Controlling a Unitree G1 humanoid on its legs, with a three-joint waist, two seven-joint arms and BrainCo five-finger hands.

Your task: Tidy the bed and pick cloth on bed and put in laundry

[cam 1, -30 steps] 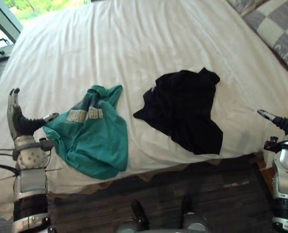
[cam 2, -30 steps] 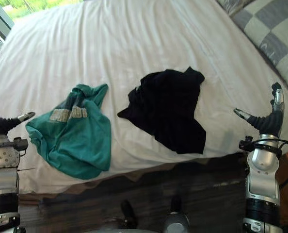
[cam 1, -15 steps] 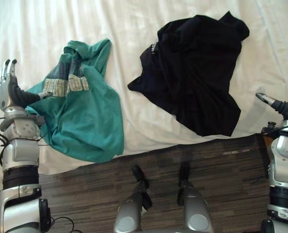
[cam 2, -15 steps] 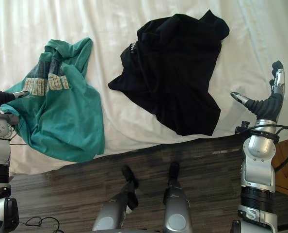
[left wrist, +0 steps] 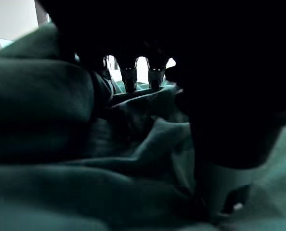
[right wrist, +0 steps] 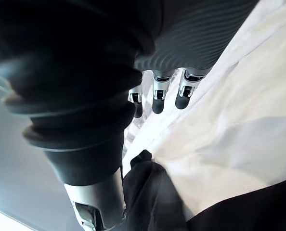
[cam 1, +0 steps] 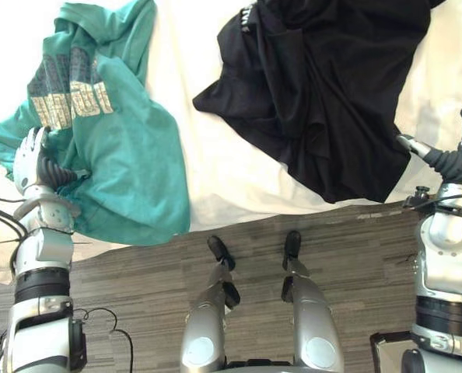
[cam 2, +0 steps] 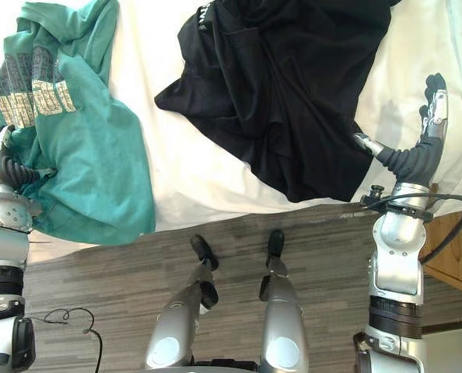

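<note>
Bed (cam 1: 215, 183), one teal cloth (cam 1: 126, 151), one black cloth (cam 1: 332, 85)

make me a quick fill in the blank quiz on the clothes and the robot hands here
1. The left hand rests against the ____ shirt.
2. The black garment lies to the robot's ____ of that shirt.
3. Both lie on a bed sheet that is ____ in colour.
4. The right hand is ____, with straight fingers and nothing held.

Missing words: green, right, white, open.
</note>
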